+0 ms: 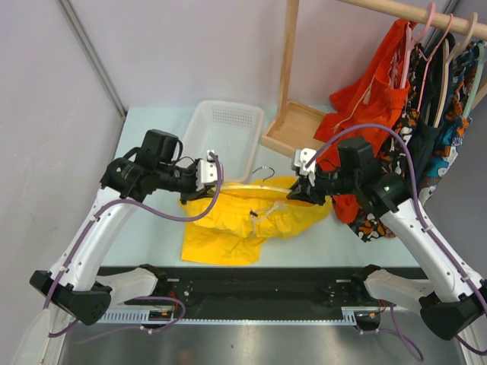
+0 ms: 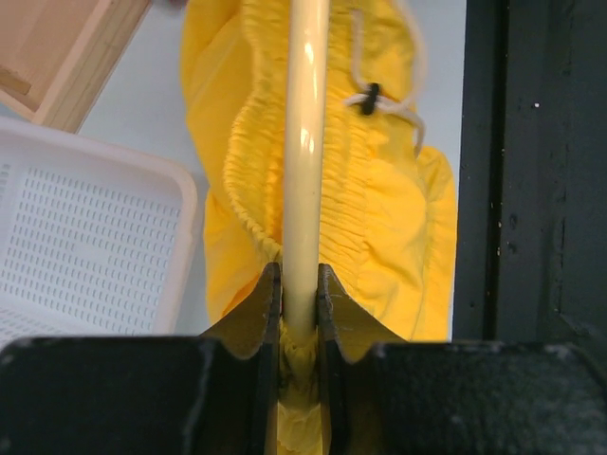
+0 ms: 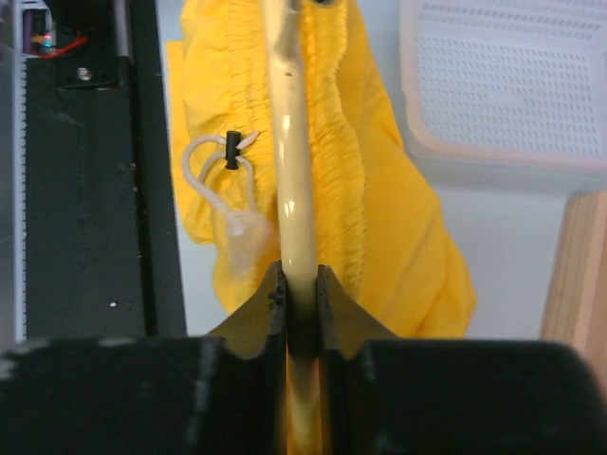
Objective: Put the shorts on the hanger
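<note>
left gripper (image 1: 207,176): clenching on one end of the thin cream curved plastic hanger (image 2: 305,142) — rod running straight out from between the two dark jaws, with a fold of yellow fabric bunching inside the pinch just beneath it.

right gripper (image 1: 298,190): gripping the opposite end of the hanger, jaws pressing tight against the rod with no gap showing.

hanger: spanning from one pair of jaws to the other, its small metal hook (image 1: 262,173) poking out on the far side, roughly midway between them.

shorts: bright yellow fabric shorts (image 1: 228,228) draping over the rod, the gathered elastic waistband bunching along both sides of it ahead of each pair of jaws — legs trailing toward the near side and lying on the pale blue tabletop (image 1: 137,228) below and between the grippers.

drawstring: white cord (image 2: 379,100) with a small dark clip, dangling just beside the rod, off to the right ahead of the left jaws and off to the left ahead of the right jaws.

basket: white perforated plastic basket (image 1: 221,129) sitting beyond the left jaws.

rack base: light wooden tray-shaped rack base (image 1: 293,125) standing beyond the right jaws, just beside the basket.

other clothes: orange garment (image 1: 365,99) hanging on the rail behind the right gripper, alongside dark patterned clothes (image 1: 434,144).

mounting rail: black metal mounting rail (image 1: 259,285) lying on the near side of both jaws.
</note>
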`<act>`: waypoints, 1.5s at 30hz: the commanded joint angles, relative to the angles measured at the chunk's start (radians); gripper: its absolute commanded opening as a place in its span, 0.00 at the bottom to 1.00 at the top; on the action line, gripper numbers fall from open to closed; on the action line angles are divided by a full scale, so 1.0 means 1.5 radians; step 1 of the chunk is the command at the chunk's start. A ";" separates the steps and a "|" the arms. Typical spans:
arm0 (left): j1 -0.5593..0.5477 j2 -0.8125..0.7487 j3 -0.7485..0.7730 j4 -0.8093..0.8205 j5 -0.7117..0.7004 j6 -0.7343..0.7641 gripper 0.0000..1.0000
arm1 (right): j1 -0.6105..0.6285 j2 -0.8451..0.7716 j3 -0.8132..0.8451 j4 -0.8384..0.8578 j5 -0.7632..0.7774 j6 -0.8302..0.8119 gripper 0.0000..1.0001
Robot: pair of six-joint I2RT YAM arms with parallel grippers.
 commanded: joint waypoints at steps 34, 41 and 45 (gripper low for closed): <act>0.049 -0.047 0.037 0.332 0.014 -0.376 1.00 | -0.145 -0.040 0.362 -0.133 0.500 0.410 0.00; 0.049 -0.063 0.018 0.333 0.012 -0.378 1.00 | -0.215 0.081 0.535 -0.123 0.529 0.453 0.00; 0.049 -0.070 0.004 0.343 0.011 -0.381 1.00 | -0.253 0.159 0.629 -0.118 0.500 0.499 0.00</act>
